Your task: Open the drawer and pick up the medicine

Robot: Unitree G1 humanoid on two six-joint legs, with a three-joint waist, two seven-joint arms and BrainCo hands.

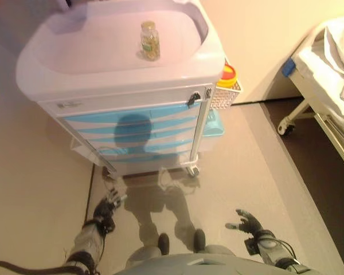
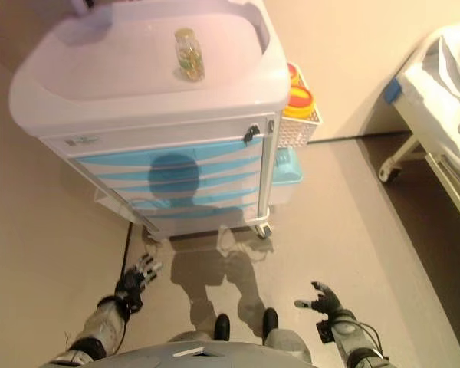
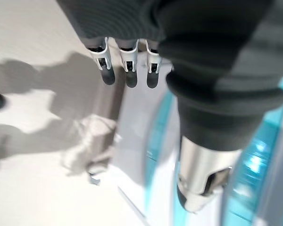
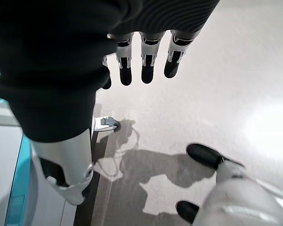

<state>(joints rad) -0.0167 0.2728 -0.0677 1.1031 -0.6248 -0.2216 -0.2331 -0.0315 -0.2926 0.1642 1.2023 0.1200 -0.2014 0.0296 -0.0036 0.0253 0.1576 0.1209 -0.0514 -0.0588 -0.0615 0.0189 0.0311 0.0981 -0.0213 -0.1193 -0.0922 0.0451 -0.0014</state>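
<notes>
Medical cart [image 1: 126, 109], white, blue drawers [image 1: 135, 133] shut. Pill bottle [image 1: 150, 40] upright on the cart's recessed top. My left hand [image 1: 110, 204] and right hand [image 1: 247, 223]: low, below the cart top, fingers relaxed, empty.

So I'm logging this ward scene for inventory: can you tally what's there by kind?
Drawer cart: 1
Medicine bottle on the cart top: 1
White side basket: 1
Yellow-and-red containers in that basket: 2
Bed: 1
Robot hands, left hand and right hand, both open and low: 2
Total: 8
</notes>
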